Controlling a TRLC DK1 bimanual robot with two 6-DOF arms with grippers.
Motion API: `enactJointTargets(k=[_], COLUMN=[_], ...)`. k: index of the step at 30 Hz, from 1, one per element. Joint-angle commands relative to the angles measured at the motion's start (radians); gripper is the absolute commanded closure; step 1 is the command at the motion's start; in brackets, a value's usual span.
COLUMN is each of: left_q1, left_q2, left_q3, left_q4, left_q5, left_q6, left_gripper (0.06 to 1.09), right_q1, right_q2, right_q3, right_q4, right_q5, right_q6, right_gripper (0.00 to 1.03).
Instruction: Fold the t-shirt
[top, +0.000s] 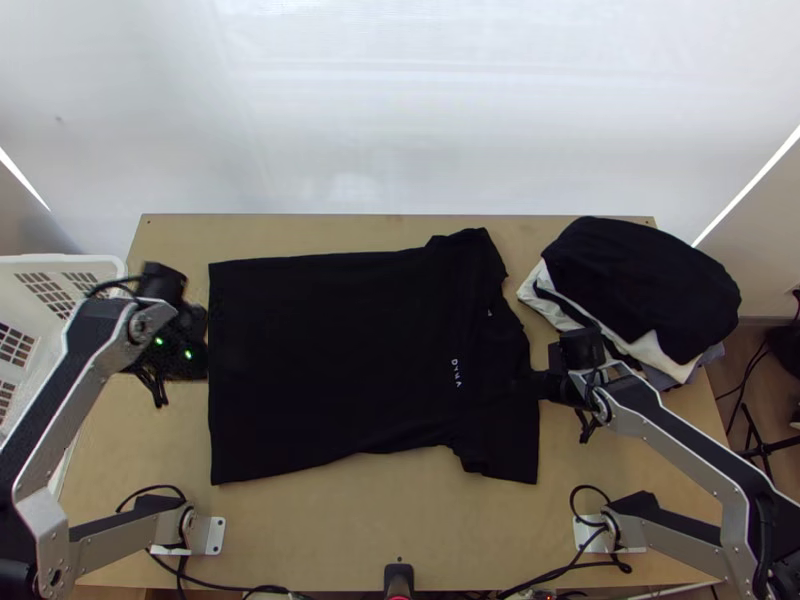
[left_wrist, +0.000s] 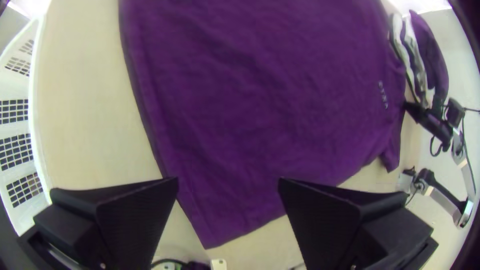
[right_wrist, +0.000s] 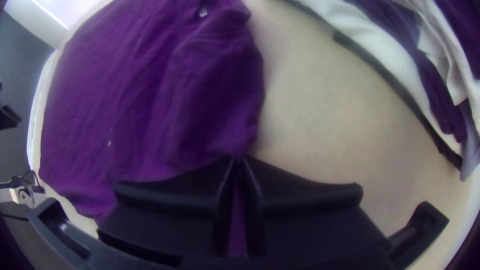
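Note:
The dark t-shirt (top: 330, 350) lies spread, its hem on the left and its neck and sleeves towards the right, with small white lettering near the neck end. My left gripper (top: 192, 345) is at the hem side in the top view. In the left wrist view the same gripper (left_wrist: 228, 181) stands open above the shirt (left_wrist: 270, 100), one finger by the hem edge. My right gripper (top: 543, 385) is at the shirt's right edge. In the right wrist view this gripper (right_wrist: 239, 158) is shut on a pinch of that edge of the shirt (right_wrist: 150, 100).
A pile of dark and white clothes (top: 640, 285) sits on the table's right rear part, close beyond my right gripper. A white slatted basket (top: 60, 262) stands along the left edge. Bare tabletop (top: 350, 520) runs along the near side of the shirt.

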Motion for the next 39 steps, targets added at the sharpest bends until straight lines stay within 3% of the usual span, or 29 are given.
enactJointTargets(k=[1,8,16,29,30,35,39], left_q1=[-0.121,-0.178,-0.163,-0.175,-0.18,-0.189,-0.204], left_q2=[-0.03,-0.022,-0.001,0.088,0.09,0.064,0.041], left_q3=[-0.188,-0.338,-0.39,-0.378,-0.373,-0.364,-0.384], left_q4=[-0.079,-0.01,-0.023,-0.031,-0.042,-0.043,-0.036], left_q5=[-0.08,-0.083,-0.189,-0.155,-0.154,-0.108,-0.037], left_q6=[0.004,-0.093,-0.052,-0.047,-0.045,-0.042,-0.032], left_gripper=[0.11,0.11,0.11,0.11,0.12,0.34,0.34], right_q1=[0.002,-0.006,-0.006,-0.011,-0.012,-0.015,-0.017], right_q2=[-0.002,-0.002,0.001,0.0,0.0,0.0,0.0], right_q3=[-0.013,-0.013,-0.013,-0.016,-0.018,-0.018,-0.018], right_q4=[0.015,0.015,0.022,0.022,0.022,0.022,0.022], right_q5=[0.002,0.002,0.002,0.002,0.002,0.002,0.002], right_q6=[0.004,0.006,0.006,0.004,0.004,0.001,0.001], right_gripper=[1.0,1.0,1.0,1.0,1.0,1.0,1.0])
